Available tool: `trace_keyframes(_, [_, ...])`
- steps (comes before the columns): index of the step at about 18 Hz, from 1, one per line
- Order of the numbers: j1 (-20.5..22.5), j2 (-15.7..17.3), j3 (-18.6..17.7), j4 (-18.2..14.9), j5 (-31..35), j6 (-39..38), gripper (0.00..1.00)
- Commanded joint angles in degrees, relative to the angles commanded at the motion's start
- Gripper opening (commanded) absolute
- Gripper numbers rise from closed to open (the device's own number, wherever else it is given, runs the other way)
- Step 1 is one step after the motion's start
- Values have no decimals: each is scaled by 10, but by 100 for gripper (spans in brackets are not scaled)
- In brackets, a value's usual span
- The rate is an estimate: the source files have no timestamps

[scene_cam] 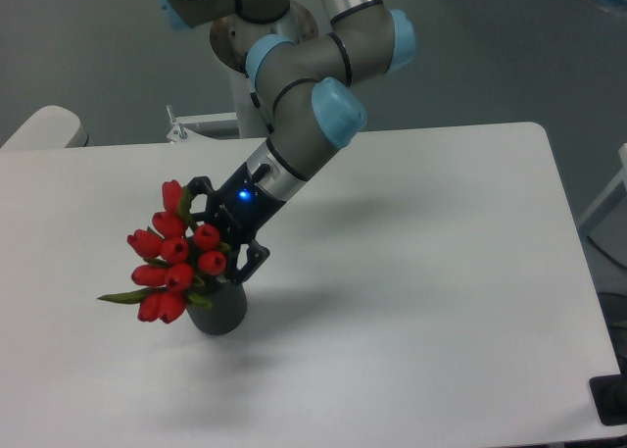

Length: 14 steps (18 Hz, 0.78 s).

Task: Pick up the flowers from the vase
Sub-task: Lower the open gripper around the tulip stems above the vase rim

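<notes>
I am at the grasping step: my pincer (223, 234) straddles the red tulip bunch (171, 262), fingers spread, not clamped. The tulips lean left from the dark grey vase (217, 311) near the worktop's (441, 301) front-left. Next I judge: clamp the stems, lift straight upward.

The arm (294, 66) is built of grey metal tubes with rounded light-blue caps at the joints. Its wrist narrows to a silver ring, then a black claw (221, 234) with angular linked fingers and a small blue light glowing.
</notes>
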Motion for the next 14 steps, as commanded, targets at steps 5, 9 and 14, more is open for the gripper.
trace_keyframes(5, [2,1,-2,4,0,0,43])
trace_keyframes(9, [14,3,0,4,-14,1,35])
trace_keyframes(14, [25,6,0,4,-31,2,33])
